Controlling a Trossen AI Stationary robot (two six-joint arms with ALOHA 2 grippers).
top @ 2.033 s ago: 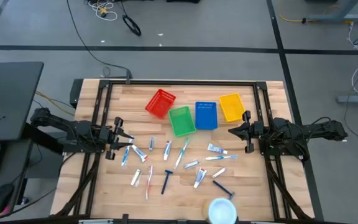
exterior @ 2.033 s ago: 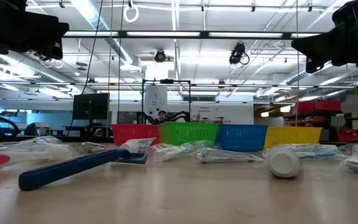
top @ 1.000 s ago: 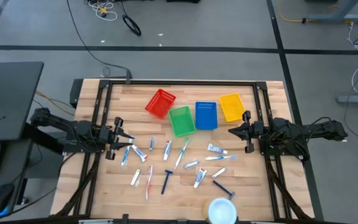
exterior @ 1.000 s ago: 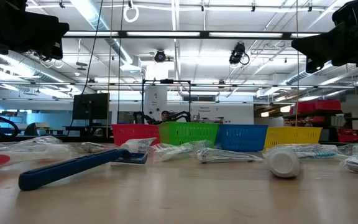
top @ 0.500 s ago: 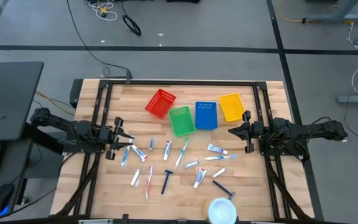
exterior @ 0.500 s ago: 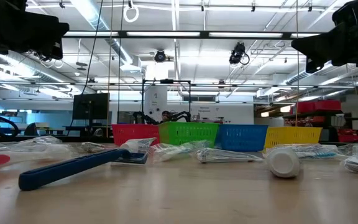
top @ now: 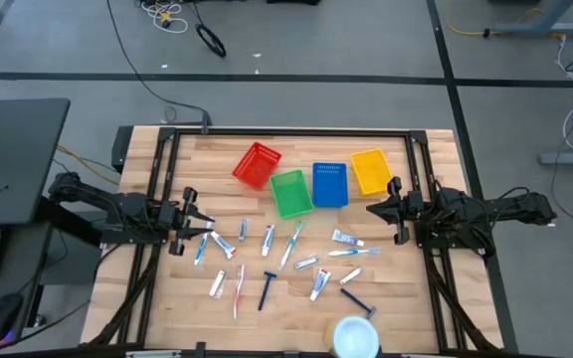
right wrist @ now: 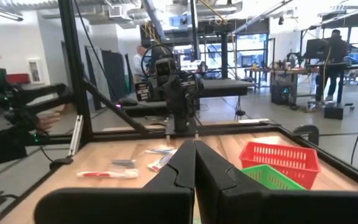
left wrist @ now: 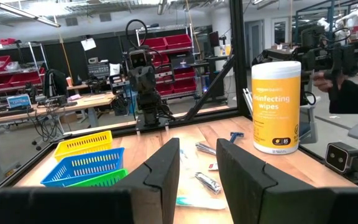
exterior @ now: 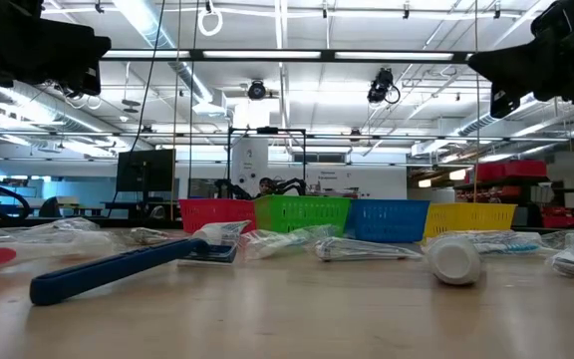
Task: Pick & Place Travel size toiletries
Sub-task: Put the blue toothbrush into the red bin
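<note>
broadly, the pale wooden-plank tabletop (top: 386, 308) fills the middle of the high view. four small perforated plastic baskets sit in a row in its upper half: red basket (top: 257, 164), green basket (top: 290, 193), blue basket (top: 329, 184), yellow basket (top: 369, 171). a tall white wipes canister with a yellow label (top: 354, 337) stands at the lower edge. the left tool (top: 199, 227) hovers at the middle left, fingers (left wrist: 163, 171) spread apart with nothing between them, just beside a white tube (top: 223, 245). the right tool (top: 374, 210) hangs at the middle right, fingers (right wrist: 210, 174) pressed together, empty. the travel size toiletries, white tubes, pale slim toothbrushes (top: 290, 245) and blue-handled razors (top: 267, 288), lie scattered across the centre below the baskets.
</note>
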